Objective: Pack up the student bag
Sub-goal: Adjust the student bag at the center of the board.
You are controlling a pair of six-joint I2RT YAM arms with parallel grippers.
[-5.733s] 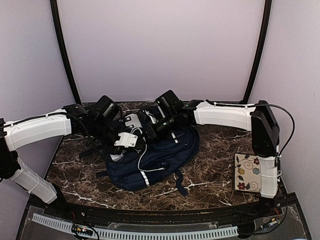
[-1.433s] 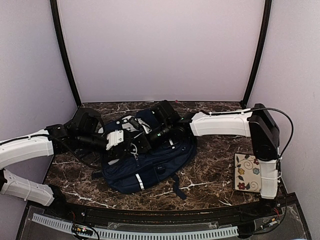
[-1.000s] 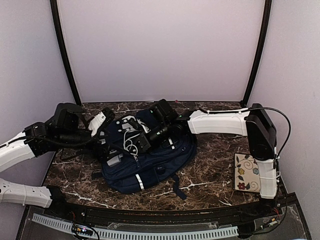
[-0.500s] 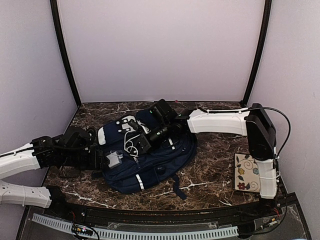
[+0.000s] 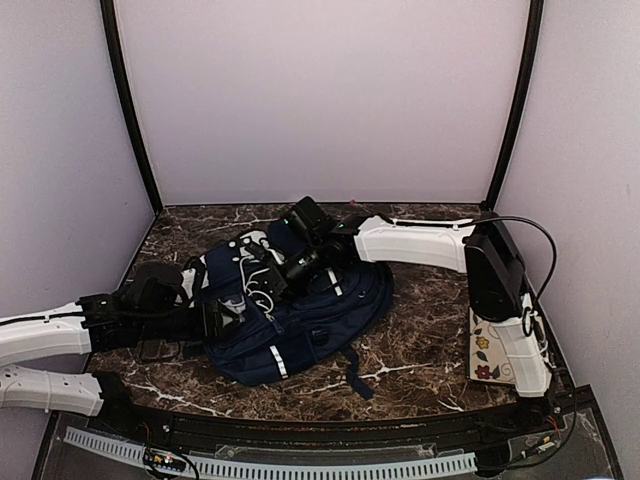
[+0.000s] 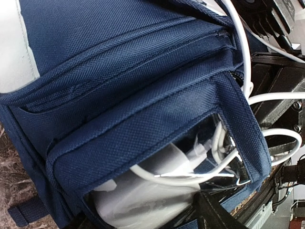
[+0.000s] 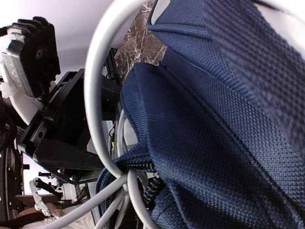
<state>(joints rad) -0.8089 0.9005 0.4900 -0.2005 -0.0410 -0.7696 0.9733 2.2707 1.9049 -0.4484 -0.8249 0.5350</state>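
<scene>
Top, bag: the bag lies flat mid-table, its open pocket end toward 9 o'clock.
Top, right gripper: the right gripper reaches in from 3 o'clock, clenched on what we take to be the bag's pocket lip.
Top, left gripper: the left gripper sits at the bag's 9 o'clock edge; we cannot tell whether its fingers grasp anything.
Top, notebook: the notebook waits at 4 o'clock, well apart.
Left wrist, pocket: the charger sits in the pocket mouth, and the cable loops out toward 3 o'clock.
Left wrist, method: we judge the charger needs pushing deeper, then the loose loops tucked in after it.
Right wrist, hold: navy fabric fills the view, with cable crossing at 9 o'clock.
Right wrist, care: we want the lip held up and steady, so the loops do not snag the fingers.
</scene>
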